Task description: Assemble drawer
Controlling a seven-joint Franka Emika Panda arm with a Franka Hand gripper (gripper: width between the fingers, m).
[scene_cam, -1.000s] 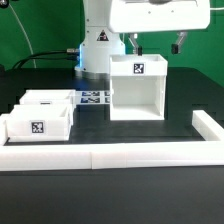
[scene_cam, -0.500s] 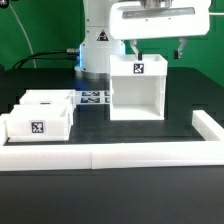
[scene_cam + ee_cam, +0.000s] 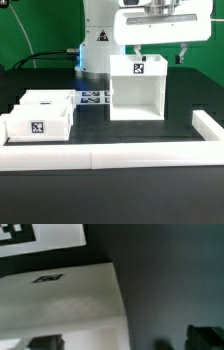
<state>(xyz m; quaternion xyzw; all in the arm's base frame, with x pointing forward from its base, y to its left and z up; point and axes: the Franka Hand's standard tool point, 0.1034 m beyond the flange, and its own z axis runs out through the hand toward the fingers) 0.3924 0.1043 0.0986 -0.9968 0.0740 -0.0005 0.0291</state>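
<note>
The drawer's white open-fronted shell [image 3: 137, 92] stands upright on the dark table, with a square tag on its top face. Two small white trays [image 3: 38, 118] sit side by side at the exterior view's left, one behind the other, each with a tag. My gripper [image 3: 158, 52] hovers just above the shell's top, open and empty, with its fingers spread wide. In the wrist view the shell's side face with its tag takes up only the left part of the picture. One dark fingertip [image 3: 45, 343] is over the shell top and the other is over the table beside it. The gripper [image 3: 125, 341] touches nothing.
The marker board [image 3: 93, 98] lies flat between the trays and the shell, and shows in the wrist view [image 3: 40, 238]. A long low white border wall [image 3: 120, 156] runs along the front and turns back at the exterior view's right [image 3: 208, 125]. The robot base stands behind the shell.
The gripper has shifted a little toward the exterior view's right above the shell. The shell and trays have not moved.
</note>
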